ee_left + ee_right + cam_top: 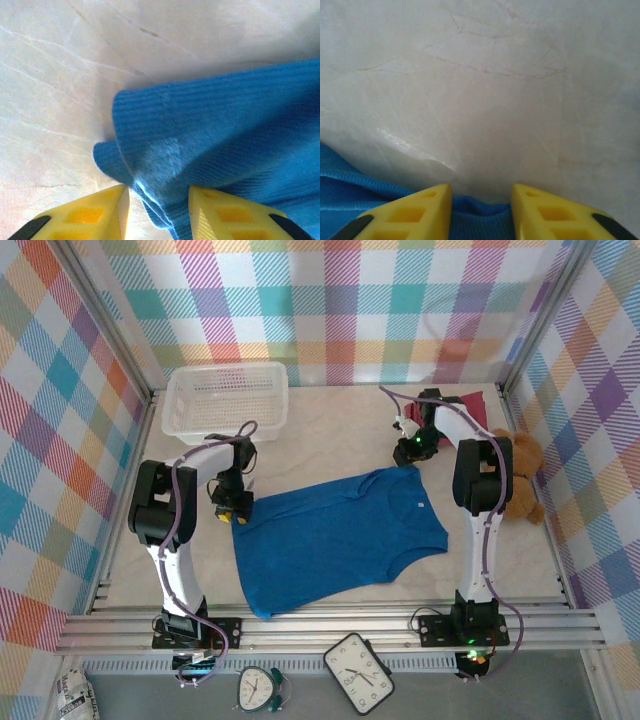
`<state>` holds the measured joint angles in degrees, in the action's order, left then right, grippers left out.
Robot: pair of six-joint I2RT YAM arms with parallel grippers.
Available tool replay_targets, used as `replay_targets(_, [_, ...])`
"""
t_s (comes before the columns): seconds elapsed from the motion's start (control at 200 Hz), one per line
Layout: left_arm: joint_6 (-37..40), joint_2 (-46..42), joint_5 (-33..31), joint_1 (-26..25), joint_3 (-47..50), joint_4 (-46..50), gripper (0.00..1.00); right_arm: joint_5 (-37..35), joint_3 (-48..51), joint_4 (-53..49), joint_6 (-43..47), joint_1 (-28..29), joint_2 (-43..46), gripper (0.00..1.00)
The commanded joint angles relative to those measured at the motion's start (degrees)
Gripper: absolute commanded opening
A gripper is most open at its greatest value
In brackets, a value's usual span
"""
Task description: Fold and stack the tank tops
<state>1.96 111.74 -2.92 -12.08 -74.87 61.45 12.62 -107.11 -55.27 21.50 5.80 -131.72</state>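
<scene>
Evidently readying a fold, the left gripper and right gripper each straddled a corner of the blue tank top, flat on the table; pinching or not, I couldn't tell.

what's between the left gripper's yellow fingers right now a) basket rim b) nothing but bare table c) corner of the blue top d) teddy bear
c, since the left wrist view shows a folded corner of the blue top lying in the gap of the left gripper.
</scene>
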Motion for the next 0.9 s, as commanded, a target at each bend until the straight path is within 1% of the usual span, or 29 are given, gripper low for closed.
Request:
replay_targets(0.0, [1.03,1.51,-1.98,0.83,-2.10,2.35,0.36,4.73,-0.91,-2.98,1.81,-0.18,-0.73,0.32])
replay_targets(0.145, [1.29,3.15,-2.58,1.17,-3.78,2.88,0.36,6.92,-0.34,-0.40,1.32,-0.18,1.17,0.21])
replay_targets(0.24, [1.56,4.04,-3.18,1.35,-5.26,3.39,0.36,7.24,-0.41,0.40,1.34,-0.14,2.10,0.18])
replay_targets(0.415, [2.25,5.73,-4.97,2.38,-8.32,4.44,0.36,8.83,2.85,4.74,0.46,-0.10,5.31,0.15])
replay_targets(0.485, [2.59,6.36,-5.85,3.07,-9.55,4.81,0.35,10.36,4.15,6.55,0.22,-0.09,6.79,0.05])
replay_targets(0.53, [2.79,6.64,-6.14,3.61,-10.38,4.98,0.35,10.93,4.52,7.05,-0.33,-0.09,7.43,0.02])
replay_targets(0.59, [3.05,7.35,-6.05,4.16,-11.43,5.33,0.35,11.20,4.71,6.96,-0.45,-0.01,7.88,0.02])
replay_targets(0.8, [4.02,9.69,-7.33,5.66,-15.15,6.15,0.35,8.51,8.45,7.21,-0.92,-0.09,10.70,0.00])
replay_targets(0.825, [4.17,9.96,-7.69,5.98,-15.67,6.14,0.35,8.23,8.93,7.36,-1.04,-0.08,11.09,0.02])
replay_targets(0.86, [4.20,10.55,-8.68,6.30,-16.39,6.30,0.35,7.69,9.58,7.47,-1.17,-0.09,11.52,0.09])
replay_targets(0.895, [4.19,11.33,-9.70,6.57,-17.68,6.88,0.35,7.22,10.40,7.45,-1.16,-0.09,11.82,0.12])
